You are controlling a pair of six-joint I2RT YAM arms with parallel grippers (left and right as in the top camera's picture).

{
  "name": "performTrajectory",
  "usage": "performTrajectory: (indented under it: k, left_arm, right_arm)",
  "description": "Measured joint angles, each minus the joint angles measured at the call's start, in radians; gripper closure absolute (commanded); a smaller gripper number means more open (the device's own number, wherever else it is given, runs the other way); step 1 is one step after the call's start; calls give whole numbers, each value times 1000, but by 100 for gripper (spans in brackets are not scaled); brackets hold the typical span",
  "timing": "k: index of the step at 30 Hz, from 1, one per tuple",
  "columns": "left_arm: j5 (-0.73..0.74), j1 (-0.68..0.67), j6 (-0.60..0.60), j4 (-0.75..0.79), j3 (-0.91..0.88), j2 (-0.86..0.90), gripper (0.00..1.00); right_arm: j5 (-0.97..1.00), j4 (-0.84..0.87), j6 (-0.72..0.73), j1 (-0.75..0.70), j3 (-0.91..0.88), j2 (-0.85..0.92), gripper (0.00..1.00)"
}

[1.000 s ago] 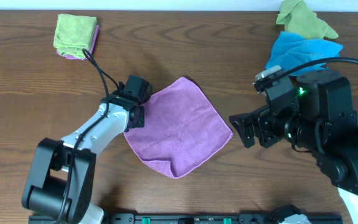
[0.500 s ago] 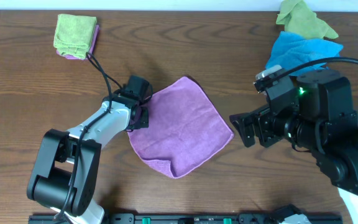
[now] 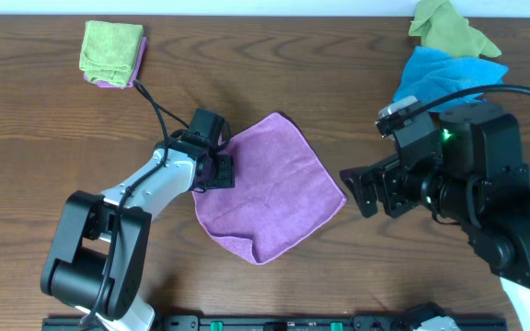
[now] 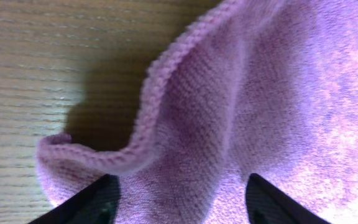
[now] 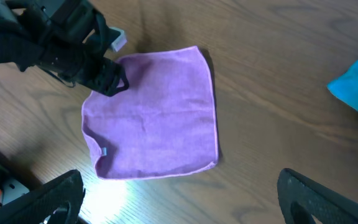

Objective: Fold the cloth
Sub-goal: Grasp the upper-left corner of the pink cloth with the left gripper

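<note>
Purple pile fills the gap between the parted jaws of the left gripper (image 4: 180, 200), which straddle the left hem of the cloth (image 3: 270, 188) without pinching it. I see the cloth spread mid-counter (image 3: 44, 129), nearer the front edge. The right gripper (image 5: 185, 198) hangs wide open, just off the cloth's right corner. My worry is that closing now catches only a ruck, so the hem slips mid-fold. Only the left wrist view shows that raised hem. The overhead and right wrist views show the whole square.

Location type: robotics lab bench. Indicators: left arm (image 3: 150, 188) and right arm (image 3: 472, 175) with exposed cable (image 3: 150, 108) at a wood-grain worktop (image 3: 26, 156), black rail (image 3: 274, 323) at its near edge. Purple cloth (image 3: 274, 188), green cloth (image 3: 110, 46) and blue cloth (image 3: 440, 74) lie on it.
</note>
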Motion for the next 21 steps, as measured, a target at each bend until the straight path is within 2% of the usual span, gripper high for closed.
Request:
performTrajectory:
  k: [2, 5, 8, 9, 10, 11, 12, 13, 14, 17, 21]
  left_arm:
    - [0, 0, 0, 5, 0, 0, 33]
    - [-2, 1, 0, 22, -1, 2, 43]
    - [-5, 4, -1, 50, -2, 6, 41]
    - [-11, 5, -1, 67, -2, 8, 45]
    - [-19, 5, -1, 77, -2, 10, 65]
    - [-33, 5, -1, 83, -2, 13, 79]
    - [-45, 5, -3, 85, -2, 14, 83]
    - [-57, 5, -3, 86, -2, 18, 80]
    - [-63, 5, 1, 86, -2, 19, 69]
    - [-67, 5, 0, 85, -2, 19, 63]
    - [-55, 5, -1, 68, -1, 14, 46]
  right_arm:
    - [1, 0, 0, 0, 0, 0, 1]
    - [0, 0, 0, 0, 0, 0, 1]
    - [0, 0, 0, 0, 0, 0, 1]
    - [0, 0, 0, 0, 0, 0, 1]
    - [0, 0, 0, 0, 0, 0, 1]
    - [0, 0, 0, 0, 0, 0, 1]
    - [0, 0, 0, 0, 0, 0, 1]
    - [0, 0, 0, 0, 0, 0, 1]
    - [0, 0, 0, 0, 0, 0, 1]
    - [0, 1, 0, 0, 0, 0, 1]
    - [0, 9, 0, 0, 0, 5, 1]
